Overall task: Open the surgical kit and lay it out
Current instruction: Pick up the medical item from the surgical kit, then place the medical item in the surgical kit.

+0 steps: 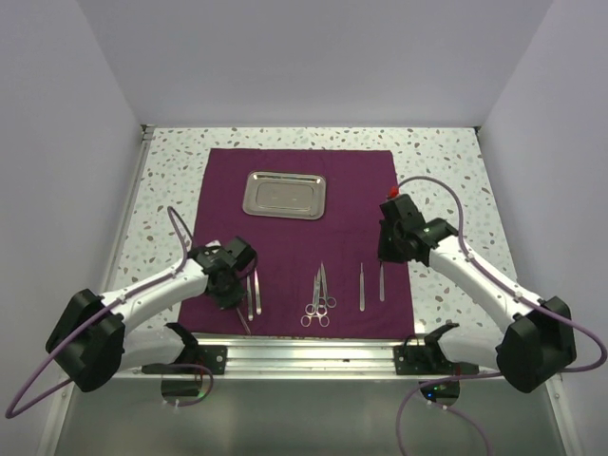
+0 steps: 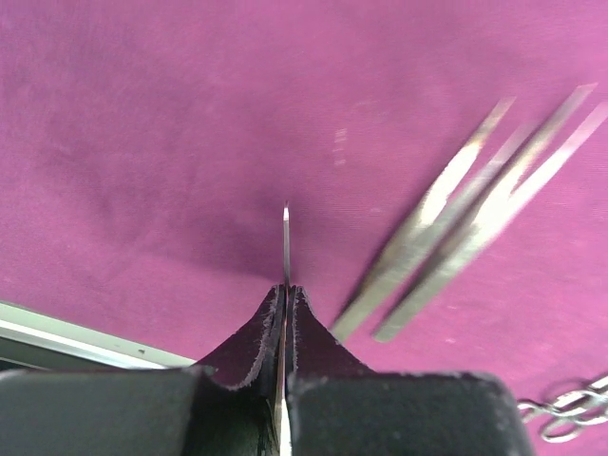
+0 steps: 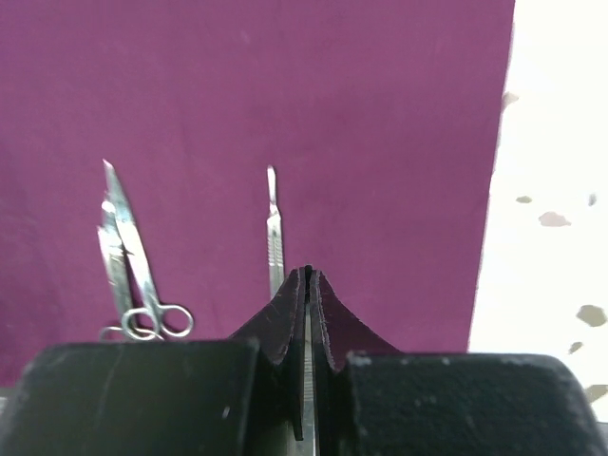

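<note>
The surgical kit's purple cloth (image 1: pixel 285 247) lies spread flat, with the steel tray (image 1: pixel 284 194) at its back middle. My left gripper (image 2: pixel 285 290) is shut on a slim silver tool (image 2: pixel 285 242) whose pointed tip sticks out ahead of the pads. Tweezers (image 2: pixel 475 223) lie just right of it on the cloth. Scissors and forceps (image 1: pixel 319 296) rest side by side at the front middle, a slim handle (image 3: pixel 274 233) to their right. My right gripper (image 3: pixel 309 274) is shut on another thin silver tool (image 3: pixel 309 380), which shows as a strip between the pads.
A metal rail (image 1: pixel 304 356) runs along the near edge between the arm bases. Speckled tabletop (image 3: pixel 551 142) borders the cloth on the right, close to my right gripper. White walls enclose the table at the back and on both sides.
</note>
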You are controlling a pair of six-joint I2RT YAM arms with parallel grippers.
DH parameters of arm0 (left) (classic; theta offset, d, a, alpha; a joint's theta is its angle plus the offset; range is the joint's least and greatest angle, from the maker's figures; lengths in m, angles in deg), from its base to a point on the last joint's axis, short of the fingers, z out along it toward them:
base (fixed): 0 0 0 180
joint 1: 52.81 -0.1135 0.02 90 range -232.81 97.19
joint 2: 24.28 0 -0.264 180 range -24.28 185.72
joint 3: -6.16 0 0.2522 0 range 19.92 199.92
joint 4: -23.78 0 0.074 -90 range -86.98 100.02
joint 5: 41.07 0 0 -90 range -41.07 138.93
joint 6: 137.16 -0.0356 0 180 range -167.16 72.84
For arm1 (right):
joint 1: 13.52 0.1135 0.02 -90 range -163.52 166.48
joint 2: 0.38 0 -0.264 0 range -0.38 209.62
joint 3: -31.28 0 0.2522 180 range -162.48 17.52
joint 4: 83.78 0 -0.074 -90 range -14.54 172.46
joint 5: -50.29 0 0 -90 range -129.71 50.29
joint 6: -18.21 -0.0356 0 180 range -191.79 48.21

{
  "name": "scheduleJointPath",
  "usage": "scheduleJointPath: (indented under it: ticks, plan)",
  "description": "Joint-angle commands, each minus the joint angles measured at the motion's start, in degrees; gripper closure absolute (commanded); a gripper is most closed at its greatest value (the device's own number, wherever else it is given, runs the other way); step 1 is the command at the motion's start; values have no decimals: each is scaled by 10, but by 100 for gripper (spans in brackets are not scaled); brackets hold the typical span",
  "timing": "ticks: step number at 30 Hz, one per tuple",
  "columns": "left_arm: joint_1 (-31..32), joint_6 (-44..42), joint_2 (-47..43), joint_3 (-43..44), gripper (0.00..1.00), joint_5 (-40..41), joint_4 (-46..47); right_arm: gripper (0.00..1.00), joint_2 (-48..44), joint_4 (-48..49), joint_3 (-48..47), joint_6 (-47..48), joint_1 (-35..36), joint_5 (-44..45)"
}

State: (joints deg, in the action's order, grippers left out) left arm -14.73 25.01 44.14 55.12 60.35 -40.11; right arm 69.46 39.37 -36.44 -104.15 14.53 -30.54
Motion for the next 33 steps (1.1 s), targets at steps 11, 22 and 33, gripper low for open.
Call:
scheduleJointPath:
  ticks: [11, 22, 33]
  plan:
    - [4, -115, 85, 186, 100, 97, -45, 100, 70, 171, 104, -75, 2, -90]
    - [4, -197, 112, 195, 100, 128, 7, 13, 61, 138, 98, -57, 1, -93]
    - [5, -235, 121, 200, 55, 113, 57, 12, 10, 73, 9, -24, 0, -29]
